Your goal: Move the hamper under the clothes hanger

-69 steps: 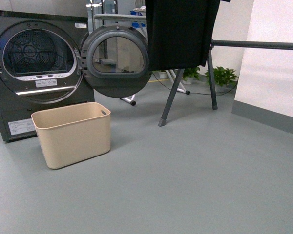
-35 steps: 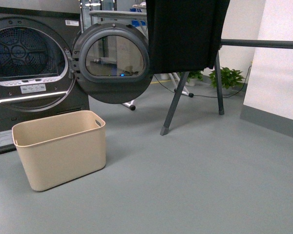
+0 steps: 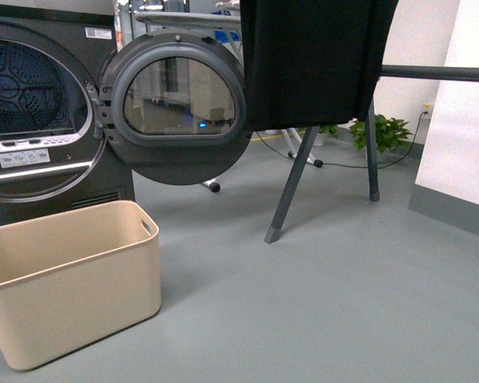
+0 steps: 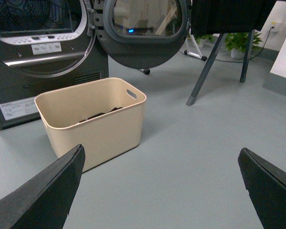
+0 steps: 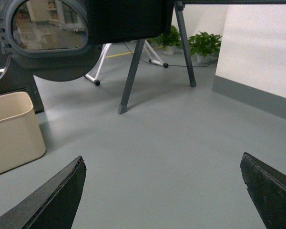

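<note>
The beige hamper (image 3: 72, 287) stands on the grey floor at the lower left of the front view, in front of the dryer. The left wrist view shows the hamper (image 4: 100, 124) from above, with something dark lying at its bottom. The clothes hanger (image 3: 291, 187) stands further back and to the right, its bar (image 3: 439, 73) running right, with a black garment (image 3: 311, 56) draped over it. My left gripper (image 4: 160, 149) is open over bare floor, just short of the hamper. My right gripper (image 5: 162, 156) is open too, with the hamper (image 5: 12, 133) off to one side and the hanger's leg (image 5: 131, 76) ahead.
A dark grey dryer (image 3: 32, 120) stands behind the hamper with its round door (image 3: 176, 104) swung open towards the hanger. A white wall panel (image 3: 463, 120) juts in at the right. Potted plants (image 3: 387, 132), a cable and a white-legged stand (image 3: 291, 144) sit behind the hanger.
In the front view the hamper, dryer and hanger have grown larger. The hamper has slid down and to the left, now partly cut off by the frame's edge.
</note>
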You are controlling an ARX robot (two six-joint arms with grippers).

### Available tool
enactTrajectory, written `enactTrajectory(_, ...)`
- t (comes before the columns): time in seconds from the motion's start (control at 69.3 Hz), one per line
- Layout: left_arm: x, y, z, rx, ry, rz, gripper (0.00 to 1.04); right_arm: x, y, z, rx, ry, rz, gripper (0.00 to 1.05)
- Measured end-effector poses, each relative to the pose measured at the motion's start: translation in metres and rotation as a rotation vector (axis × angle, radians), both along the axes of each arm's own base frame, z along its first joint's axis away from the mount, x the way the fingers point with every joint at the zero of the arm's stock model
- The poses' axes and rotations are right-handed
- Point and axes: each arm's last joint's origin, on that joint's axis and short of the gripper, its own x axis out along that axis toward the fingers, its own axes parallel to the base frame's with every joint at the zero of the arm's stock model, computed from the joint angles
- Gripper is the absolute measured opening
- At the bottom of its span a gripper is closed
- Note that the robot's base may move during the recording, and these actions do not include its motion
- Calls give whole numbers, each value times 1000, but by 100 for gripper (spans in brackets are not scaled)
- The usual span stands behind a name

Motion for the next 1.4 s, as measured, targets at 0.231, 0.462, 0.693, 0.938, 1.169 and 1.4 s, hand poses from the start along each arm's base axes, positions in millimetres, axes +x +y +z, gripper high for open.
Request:
enactTrajectory(0.231,0,0,0,0,-2,0,98,0,0,0,0,0,1,97)
enactTrajectory(0.462,0,0,0,0,-3,-2,98,0,0,0,0,1,-2,97)
enactTrajectory(0.693,0,0,0,0,-2,-2,98,0,0,0,0,1,1,97)
enactTrajectory(0.938,0,0,0,0,1,-1,98,0,0,0,0,1,0,97)
enactTrajectory(1.169,0,0,0,0,-1,-2,98,0,0,0,0,1,0,97)
enactTrajectory(1.4,0,0,0,0,1,-1,98,0,0,0,0,1,-4,97)
